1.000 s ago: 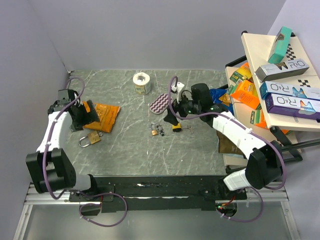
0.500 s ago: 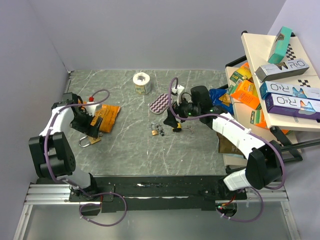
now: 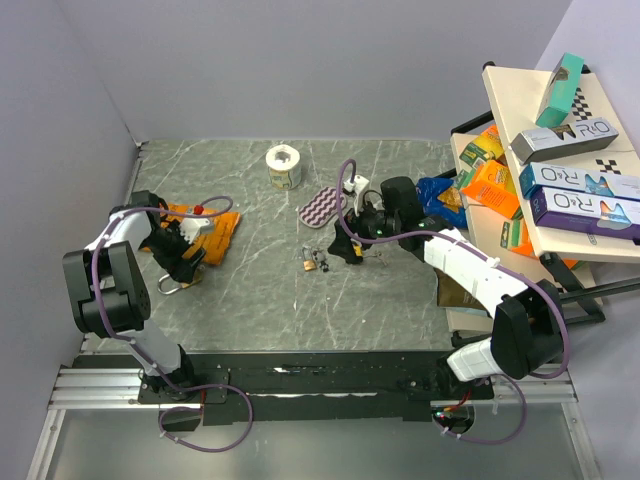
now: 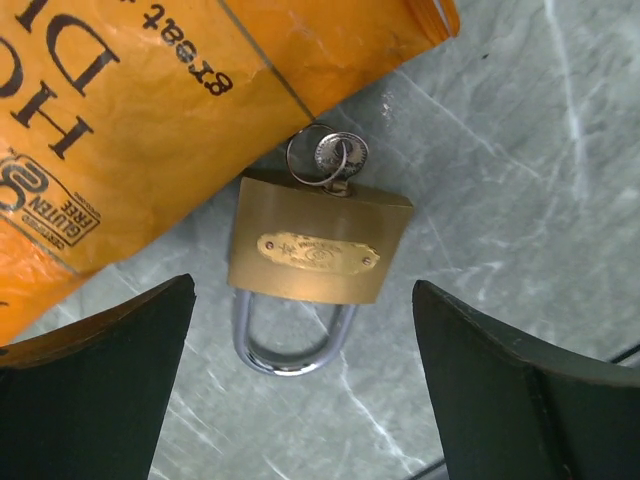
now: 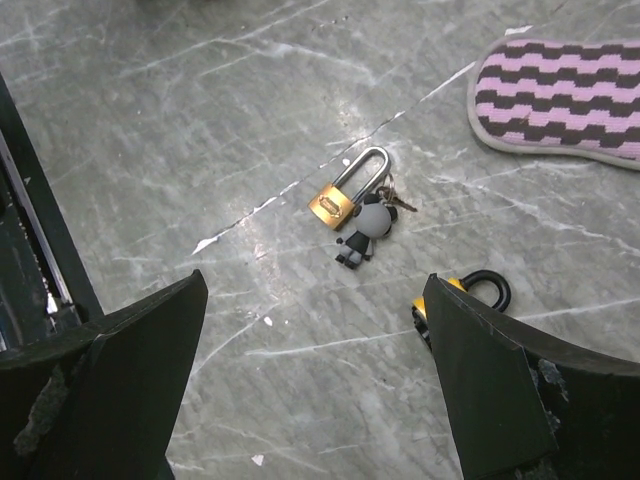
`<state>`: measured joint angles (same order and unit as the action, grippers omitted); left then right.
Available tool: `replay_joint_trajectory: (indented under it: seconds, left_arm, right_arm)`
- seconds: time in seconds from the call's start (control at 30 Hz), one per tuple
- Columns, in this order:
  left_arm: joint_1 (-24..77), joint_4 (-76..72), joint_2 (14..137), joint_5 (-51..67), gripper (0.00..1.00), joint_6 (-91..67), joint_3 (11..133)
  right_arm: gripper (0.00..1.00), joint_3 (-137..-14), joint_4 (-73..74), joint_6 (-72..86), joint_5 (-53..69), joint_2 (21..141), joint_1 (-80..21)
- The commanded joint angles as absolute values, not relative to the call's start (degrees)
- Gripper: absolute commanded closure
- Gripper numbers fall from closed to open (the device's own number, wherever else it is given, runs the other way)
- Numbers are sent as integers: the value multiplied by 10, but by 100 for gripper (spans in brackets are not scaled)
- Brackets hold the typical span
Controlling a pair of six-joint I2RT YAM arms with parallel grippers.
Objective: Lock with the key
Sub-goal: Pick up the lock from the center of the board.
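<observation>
Versus a second ago the left arm is folded in, and the left hand (image 3: 182,258) now sits low over the large brass padlock (image 4: 320,255). The padlock lies flat on the grey marbled bench (image 3: 400,300), touching the edge of the orange snack packet (image 4: 130,130), with a silver key on a ring (image 4: 338,158) in its keyhole. Hand spread wide, empty, one finger each side of the lock body, no contact. Likely lined up to pin the lock; key turn not started. Farther out, right hand (image 3: 350,243) barely shifts, wide open, empty, above a small brass padlock with grey figure charm (image 5: 335,203).
</observation>
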<state>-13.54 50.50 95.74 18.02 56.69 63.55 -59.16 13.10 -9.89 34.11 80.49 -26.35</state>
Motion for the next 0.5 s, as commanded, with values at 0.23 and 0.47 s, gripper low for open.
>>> replay_joint_trajectory:
  seconds: [0.23, 0.47]
  left_arm:
    - [-138, 416, 953, 185, 7, 624, 563]
    - [-134, 405, 941, 188, 20, 642, 532]
  right_arm:
    - [2, -595, 117, -95, 352, 792, -258]
    - [2, -593, 118, -95, 352, 788, -258]
